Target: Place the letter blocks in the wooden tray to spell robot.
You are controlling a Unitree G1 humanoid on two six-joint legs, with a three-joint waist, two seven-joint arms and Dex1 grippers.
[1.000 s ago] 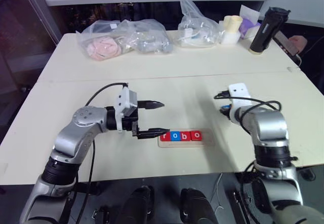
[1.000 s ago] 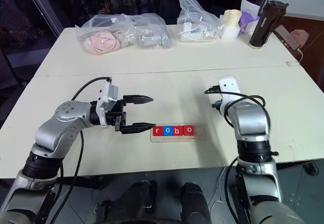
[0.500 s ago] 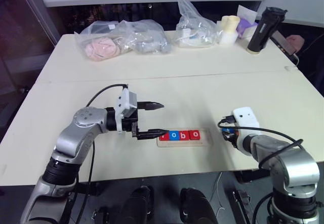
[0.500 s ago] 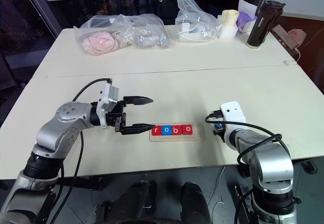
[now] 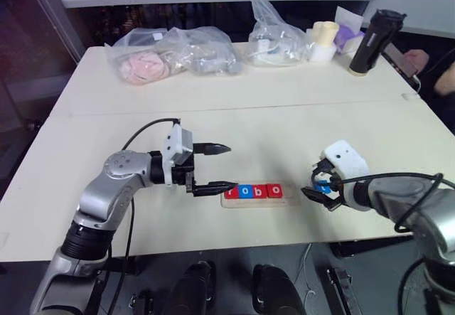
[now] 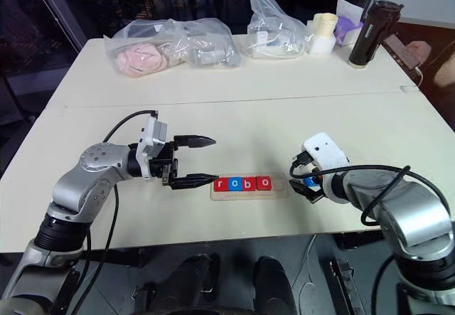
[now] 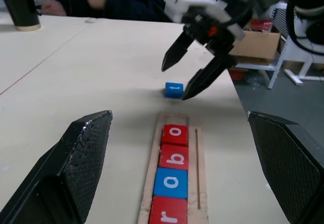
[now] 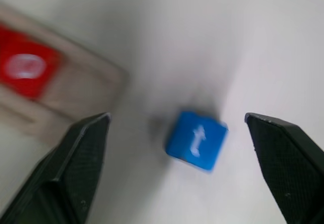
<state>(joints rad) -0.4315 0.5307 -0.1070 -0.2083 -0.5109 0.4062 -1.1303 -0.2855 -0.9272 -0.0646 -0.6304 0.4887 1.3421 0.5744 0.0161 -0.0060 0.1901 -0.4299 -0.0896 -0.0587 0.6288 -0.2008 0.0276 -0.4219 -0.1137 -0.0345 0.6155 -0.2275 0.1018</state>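
Wooden tray [image 5: 290, 200] lying crosswise (r leftmost), both hands spread, empty.

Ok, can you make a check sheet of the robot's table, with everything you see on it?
Surface: pale table, two tops joined by a seam.
Job's things: wooden tray holds four letter blocks reading r, o, b, o; end slot empty. Blue t block lies on the table beyond that end.
Clutter: plastic bags, cream cups, black bottle at the far edge.
Grippers: left gripper open beside the tray's r end; right gripper open over the t block.
Cables: black wires on both arms.
Surroundings: person's arm at the far right.
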